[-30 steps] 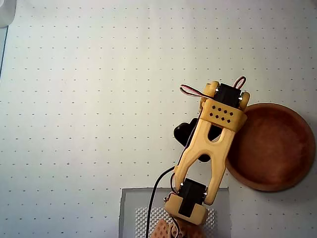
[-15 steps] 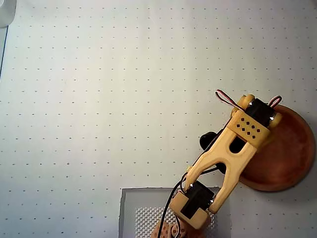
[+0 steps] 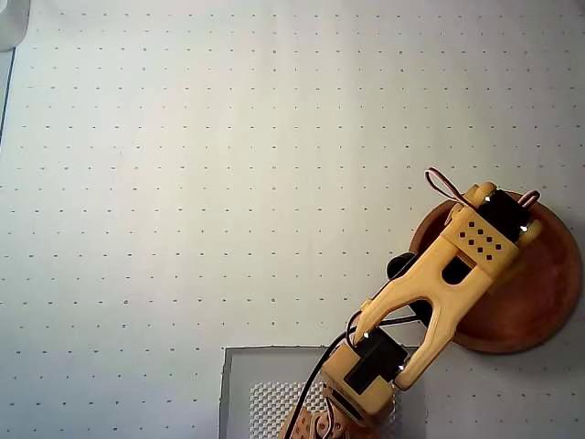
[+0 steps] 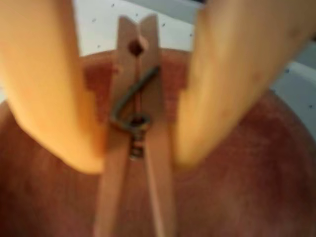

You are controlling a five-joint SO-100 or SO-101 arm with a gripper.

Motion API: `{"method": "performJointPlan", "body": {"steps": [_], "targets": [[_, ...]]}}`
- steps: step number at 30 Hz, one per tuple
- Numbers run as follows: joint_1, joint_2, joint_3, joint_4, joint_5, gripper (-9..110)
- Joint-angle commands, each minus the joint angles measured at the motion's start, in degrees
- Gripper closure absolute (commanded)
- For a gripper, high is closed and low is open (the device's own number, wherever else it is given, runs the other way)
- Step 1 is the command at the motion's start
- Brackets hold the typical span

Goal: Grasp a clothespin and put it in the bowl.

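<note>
In the wrist view the light wooden clothespin (image 4: 150, 59) stands upright between my two orange fingers (image 4: 44, 89), its metal spring facing the camera. My gripper (image 4: 138, 160) is shut on it. Below and behind it lies the reddish-brown inside of the bowl (image 4: 247, 197). From overhead, the bowl (image 3: 544, 302) sits at the right edge of the mat, and my yellow arm (image 3: 430, 293) reaches over its left rim. There the wrist covers the gripper and the clothespin.
A white dotted mat (image 3: 183, 183) covers the table. The arm's base stands on a grey plate (image 3: 239, 384) at the bottom edge. A pale object (image 3: 11, 23) shows in the top left corner.
The arm has swung to the right, from beside the bowl's left rim to over the bowl.
</note>
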Motion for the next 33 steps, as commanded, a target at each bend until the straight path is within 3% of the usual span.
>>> {"method": "performJointPlan", "body": {"steps": [1,17,33], "targets": [[0.26,-1.41,-5.89,1.41,-0.53,105],[0.26,-12.3,-17.49,1.41,-0.62,105],[2.55,-16.87,-17.84,-3.6,-0.7,105]]}}
